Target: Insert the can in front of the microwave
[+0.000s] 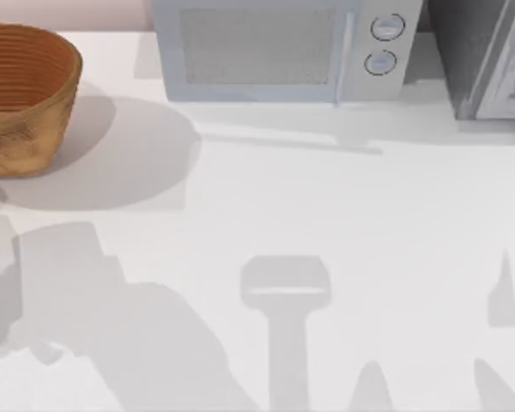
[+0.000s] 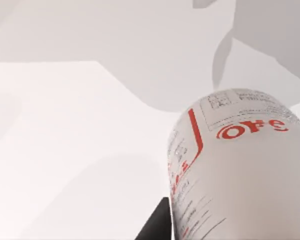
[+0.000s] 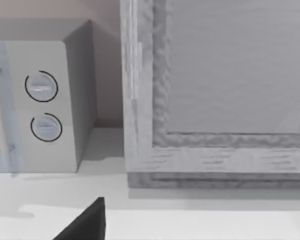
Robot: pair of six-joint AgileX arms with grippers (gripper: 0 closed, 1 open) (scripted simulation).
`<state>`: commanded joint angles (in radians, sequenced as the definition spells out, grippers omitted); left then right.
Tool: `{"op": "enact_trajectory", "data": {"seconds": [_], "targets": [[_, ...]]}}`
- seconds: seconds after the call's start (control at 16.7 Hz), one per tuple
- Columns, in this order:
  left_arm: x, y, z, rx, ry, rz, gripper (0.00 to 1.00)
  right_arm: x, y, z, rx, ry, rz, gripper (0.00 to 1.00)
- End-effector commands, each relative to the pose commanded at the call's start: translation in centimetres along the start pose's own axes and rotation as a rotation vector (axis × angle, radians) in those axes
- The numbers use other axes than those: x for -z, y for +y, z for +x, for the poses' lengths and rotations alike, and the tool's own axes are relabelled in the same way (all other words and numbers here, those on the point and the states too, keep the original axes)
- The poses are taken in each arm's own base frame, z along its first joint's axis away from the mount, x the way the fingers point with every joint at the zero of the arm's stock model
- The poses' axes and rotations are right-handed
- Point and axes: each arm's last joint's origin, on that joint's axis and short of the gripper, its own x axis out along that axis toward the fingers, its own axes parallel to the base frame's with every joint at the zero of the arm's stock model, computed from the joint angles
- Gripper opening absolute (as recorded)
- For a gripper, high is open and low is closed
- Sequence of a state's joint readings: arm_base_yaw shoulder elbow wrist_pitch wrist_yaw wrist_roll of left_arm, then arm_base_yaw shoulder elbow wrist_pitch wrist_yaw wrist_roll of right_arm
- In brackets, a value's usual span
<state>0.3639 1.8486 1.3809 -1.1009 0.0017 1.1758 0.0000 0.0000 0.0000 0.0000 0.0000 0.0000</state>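
The can (image 2: 240, 165), white with red letters, looms close in the left wrist view, held above the white table (image 2: 65, 150). My left gripper (image 2: 230, 222) is shut on it, and one dark finger (image 2: 155, 226) rests against its side. The microwave (image 1: 275, 51), pale with a mesh window and two round knobs, stands at the table's back middle. Its knob end (image 3: 45, 105) appears in the right wrist view. My right gripper (image 3: 150, 235) is open and holds nothing, with one dark finger (image 3: 85, 224) at the frame's edge, facing the back right of the table.
A woven brown basket (image 1: 21, 99) sits at the back left. A darker grey speckled appliance (image 1: 485, 60) stands right of the microwave, its door front (image 3: 215, 90) close before the right wrist. Arm shadows fall across the white table (image 1: 266, 215).
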Motion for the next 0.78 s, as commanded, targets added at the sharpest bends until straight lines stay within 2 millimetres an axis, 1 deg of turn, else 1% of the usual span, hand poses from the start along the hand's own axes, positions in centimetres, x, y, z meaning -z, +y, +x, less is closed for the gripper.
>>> {"op": "enact_trajectory", "data": {"seconds": [0.3, 0.48, 0.66, 0.78], "targets": [[0.1, 0.1, 0.0, 0.000, -0.001, -0.004, 0.00, 0.0, 0.0, 0.0, 0.000, 0.000, 0.000, 1.00], [-0.3, -0.2, -0.5, 0.016, -0.008, -0.043, 0.00, 0.0, 0.0, 0.0, 0.000, 0.000, 0.000, 1.00], [-2.1, -1.2, -1.5, 0.067, -0.024, -0.090, 0.00, 0.0, 0.0, 0.0, 0.000, 0.000, 0.000, 1.00], [-4.4, -2.5, -2.1, 0.119, -0.030, -0.106, 0.00, 0.0, 0.0, 0.0, 0.000, 0.000, 0.000, 1.00]]}}
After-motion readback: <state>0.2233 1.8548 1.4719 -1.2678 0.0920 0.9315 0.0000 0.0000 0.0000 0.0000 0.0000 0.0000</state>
